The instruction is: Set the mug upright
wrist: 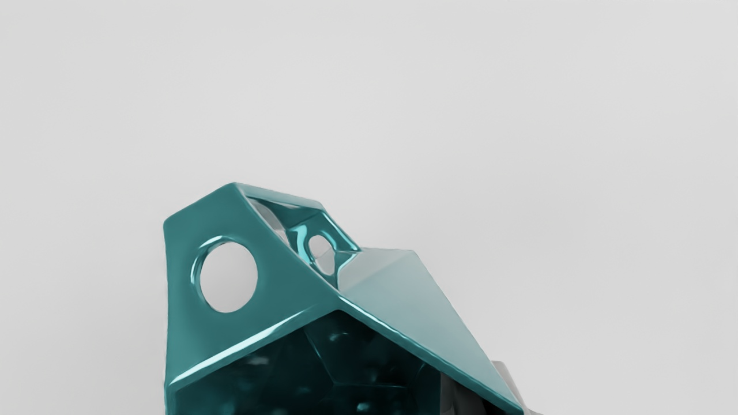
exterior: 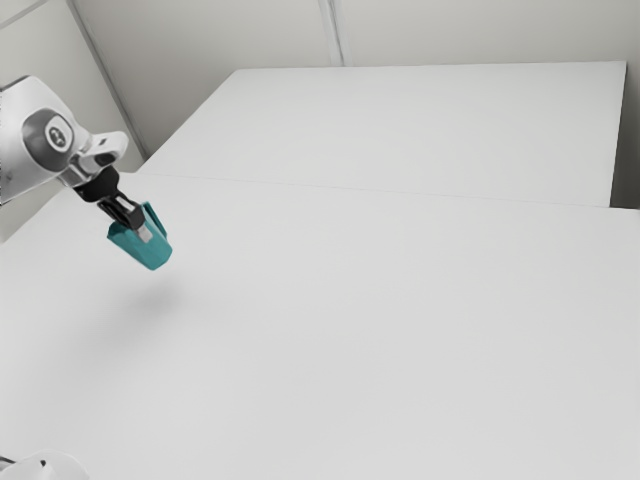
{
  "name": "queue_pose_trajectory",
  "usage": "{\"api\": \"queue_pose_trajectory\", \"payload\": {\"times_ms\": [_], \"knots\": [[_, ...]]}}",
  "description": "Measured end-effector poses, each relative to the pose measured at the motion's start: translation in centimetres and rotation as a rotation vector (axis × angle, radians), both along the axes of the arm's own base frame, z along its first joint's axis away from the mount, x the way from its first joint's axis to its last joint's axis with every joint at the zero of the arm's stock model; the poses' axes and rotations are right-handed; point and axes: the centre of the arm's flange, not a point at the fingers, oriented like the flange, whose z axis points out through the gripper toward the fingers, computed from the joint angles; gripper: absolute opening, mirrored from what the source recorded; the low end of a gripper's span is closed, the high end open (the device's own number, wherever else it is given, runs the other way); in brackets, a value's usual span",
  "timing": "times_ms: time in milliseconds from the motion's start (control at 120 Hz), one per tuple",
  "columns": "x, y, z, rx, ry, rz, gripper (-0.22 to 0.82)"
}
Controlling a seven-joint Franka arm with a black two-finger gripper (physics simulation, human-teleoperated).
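Mug (exterior: 150,248) is held by the end effector (exterior: 139,231), closed on its wall: one finger seen inside the cup, the other outside (wrist view). Pos.: L side of the exterior view, just above mid-height of frame. It is held clear of the bench (exterior: 350,330), w/ a soft shadow cast below. Mug is tilted, mouth toward upper L of that frame, base toward lower R; handle (wrist: 282,276) w/ round hole is seen near centre of the wrist view.

Step in hand, as judged: carry & righting, approx. midway. Next, wrist should be turned until base faces down, then mug lowered gently, set flat & released; if let go at this tilt, it'd prob. topple. Care needed re: handle & inner finger, as wall could be dragged on withdrawal.

Elsewhere: pale slab (exterior: 420,120) in bkgd., upper part of frame; white rounded obj. (exterior: 45,468), unidentified, in bottom L corner, well apart from mug. No obstruction seen on the way down.
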Motion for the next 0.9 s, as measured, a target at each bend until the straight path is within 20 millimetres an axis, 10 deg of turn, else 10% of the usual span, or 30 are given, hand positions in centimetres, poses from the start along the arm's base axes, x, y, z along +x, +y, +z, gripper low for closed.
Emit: {"api": "queue_pose_trajectory", "payload": {"times_ms": [725,900], "knots": [[2.3,-19.7,-2.6,0.146,0.068,-0.027,-0.16],[1.4,-19.2,-3.6,0.166,0.089,0.042,-0.16]]}}
